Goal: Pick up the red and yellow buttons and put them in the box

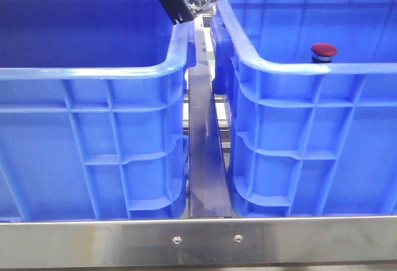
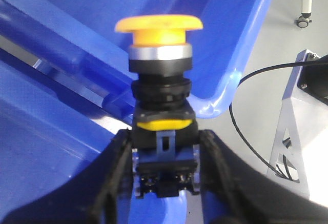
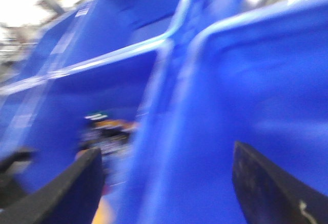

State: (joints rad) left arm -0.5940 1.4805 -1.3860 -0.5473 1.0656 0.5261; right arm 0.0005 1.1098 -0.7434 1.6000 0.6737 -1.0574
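My left gripper (image 2: 165, 138) is shut on the black base of the yellow button (image 2: 159, 25), which stands upright between the fingers (image 2: 115, 157). In the front view this gripper (image 1: 188, 5) is high at the back, over the gap between the two blue crates. The red button (image 1: 324, 51) sits inside the right crate (image 1: 298, 67); only its cap shows above the near rim. The left crate (image 1: 93, 72) shows nothing inside from here. My right gripper (image 3: 166, 155) is open and empty among blue crate walls, in a blurred view.
A metal rail (image 1: 205, 153) runs between the crates, and a metal frame bar (image 1: 198, 240) crosses the front. In the left wrist view a crate corner (image 2: 220, 98) lies below the button, with a black cable (image 2: 256, 147) and a white stand (image 2: 302, 126) beyond it.
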